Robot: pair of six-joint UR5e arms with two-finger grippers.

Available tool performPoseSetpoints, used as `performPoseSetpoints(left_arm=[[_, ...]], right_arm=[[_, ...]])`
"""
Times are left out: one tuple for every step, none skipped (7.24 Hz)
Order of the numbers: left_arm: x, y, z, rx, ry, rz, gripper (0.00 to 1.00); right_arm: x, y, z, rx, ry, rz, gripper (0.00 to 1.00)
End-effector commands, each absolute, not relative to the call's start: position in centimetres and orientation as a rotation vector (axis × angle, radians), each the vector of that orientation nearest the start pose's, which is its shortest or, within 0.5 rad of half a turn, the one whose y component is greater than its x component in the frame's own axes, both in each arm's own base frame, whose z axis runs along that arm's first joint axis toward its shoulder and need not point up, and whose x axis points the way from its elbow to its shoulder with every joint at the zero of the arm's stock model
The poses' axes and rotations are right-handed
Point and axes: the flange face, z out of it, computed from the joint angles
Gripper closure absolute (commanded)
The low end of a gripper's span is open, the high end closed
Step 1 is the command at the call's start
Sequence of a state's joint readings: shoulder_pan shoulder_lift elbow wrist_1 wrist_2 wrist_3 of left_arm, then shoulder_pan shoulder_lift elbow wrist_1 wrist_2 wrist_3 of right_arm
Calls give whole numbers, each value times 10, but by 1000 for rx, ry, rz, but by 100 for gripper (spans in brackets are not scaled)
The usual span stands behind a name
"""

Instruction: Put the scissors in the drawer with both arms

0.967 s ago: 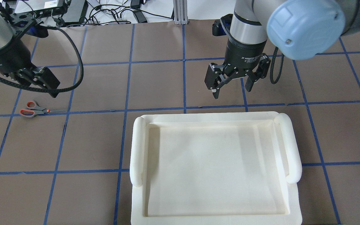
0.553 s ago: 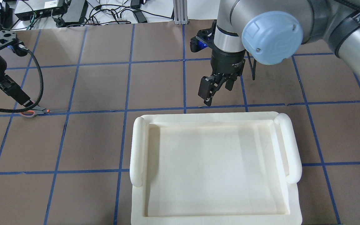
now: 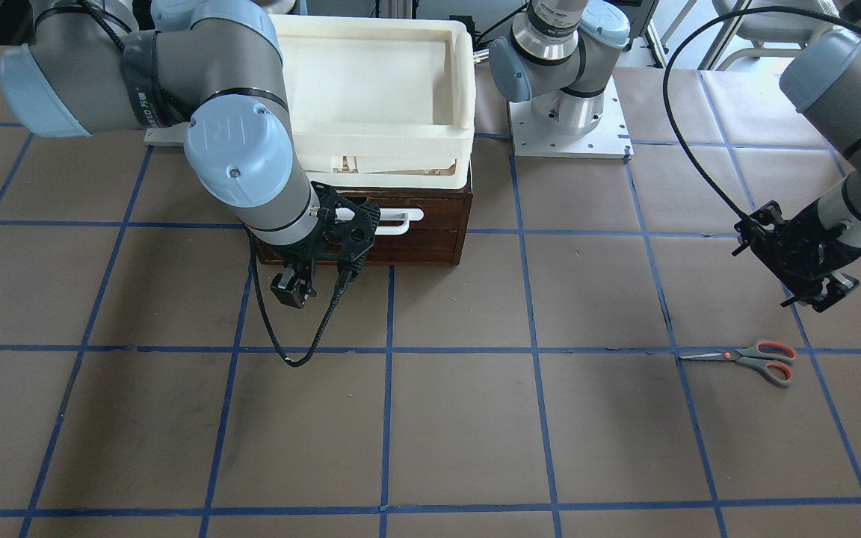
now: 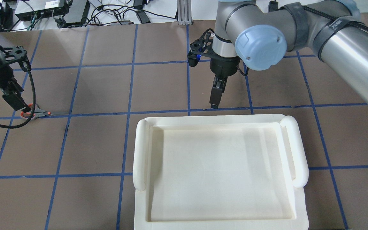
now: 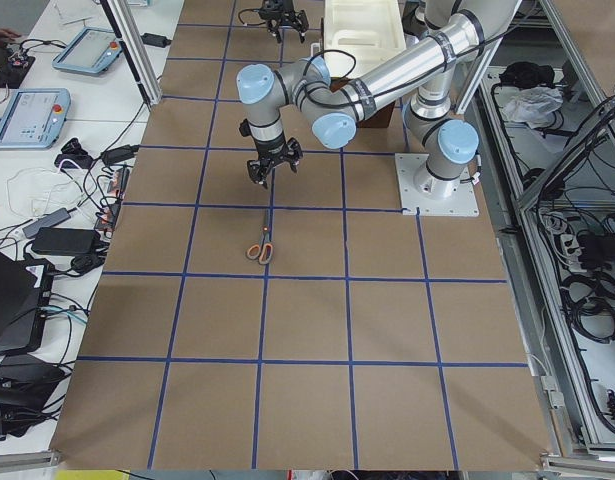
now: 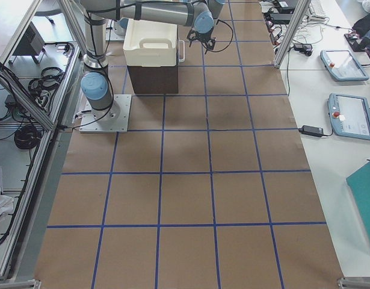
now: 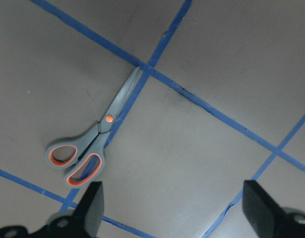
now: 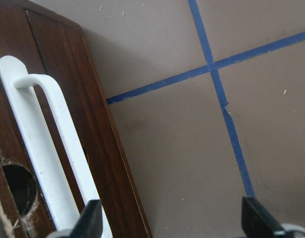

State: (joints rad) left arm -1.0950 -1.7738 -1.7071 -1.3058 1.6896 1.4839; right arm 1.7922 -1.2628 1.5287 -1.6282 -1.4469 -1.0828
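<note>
Left wrist-mounted: left gripper [image 7: 173, 206] spread near scissors [image 7: 92, 144], pre-grasp; next descend, pinch; right gripper [image 8: 172, 218] spread near drawer handle [image 8: 53, 148]; next pull.

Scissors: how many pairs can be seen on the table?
1. The scissors lie closed on the table along a blue tape line, on the robot's left side. The inside of the drawer is hidden.

Grey metal arms [image 3: 214, 60], light blue joint caps [image 3: 232, 153], black cables [image 3: 290, 362], white square base plate [image 3: 610, 138]
</note>
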Motion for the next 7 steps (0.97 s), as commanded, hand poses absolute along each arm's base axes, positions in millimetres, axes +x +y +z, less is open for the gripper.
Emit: performPoseSetpoints(left_arm=[[184,-556,305,1658,2652,186,1],[186,-562,301,1661,2645,159,2],[186,-564,293,1746,2604,170,1],[190,-570,286,1960,2452,166,1],[194,-577,275,2014,2382,150,1],[198,-584,259,2089,2303,143,1],[202,-589,248,2165,2222,140,1]], right_arm=[[291,-536,336,-1944,2197,177,0],[297,-535,327,-2002,2132,188,0],[303,-533,322,-2061,2063,191,0],[312,-527,320,-2078,2042,202,0],[319,-523,318,-2096,2025,215,0],[319,-522,316,-2118,1999,228,0],[317,-517,307,-2121,1987,254,0]])
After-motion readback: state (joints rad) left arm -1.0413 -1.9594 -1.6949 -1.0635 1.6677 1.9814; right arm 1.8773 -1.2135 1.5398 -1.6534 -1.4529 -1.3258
